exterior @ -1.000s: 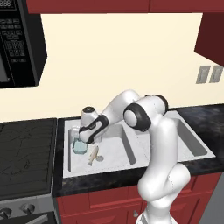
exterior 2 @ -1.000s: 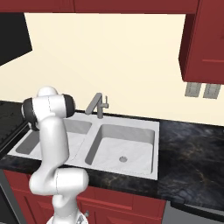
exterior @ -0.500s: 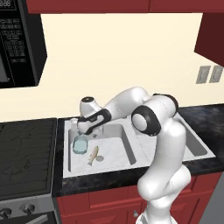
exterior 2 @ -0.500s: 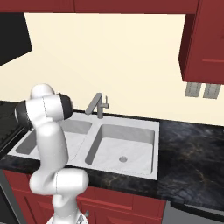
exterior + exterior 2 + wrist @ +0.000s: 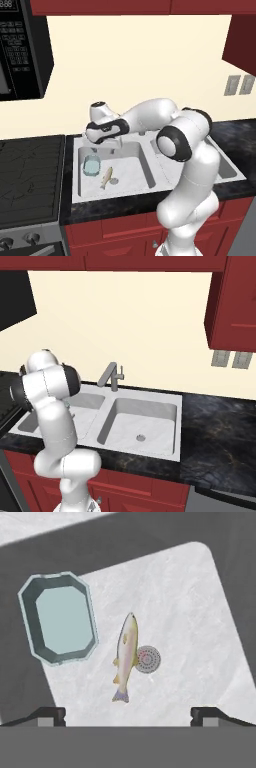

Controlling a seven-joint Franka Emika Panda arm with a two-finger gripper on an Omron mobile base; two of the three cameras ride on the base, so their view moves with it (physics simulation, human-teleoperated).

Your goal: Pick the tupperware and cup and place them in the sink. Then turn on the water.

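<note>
One tupperware (image 5: 58,618), pale blue-grey and translucent with clipped corners and a thick rim, lies in the sink (image 5: 145,172) basin, at the hand view's upper left. One tan fish (image 5: 125,657) lies beside it, touching the drain (image 5: 148,659). The tool (image 5: 127,714) hangs above, spread wide and empty.

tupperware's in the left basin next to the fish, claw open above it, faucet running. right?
Not quite: the faucet is dry, no stream falls from its spout in the right base view. The rest holds: the tupperware lies in the left basin of the sink beside the fish, and the claw hangs open above them in the hand view.
</note>
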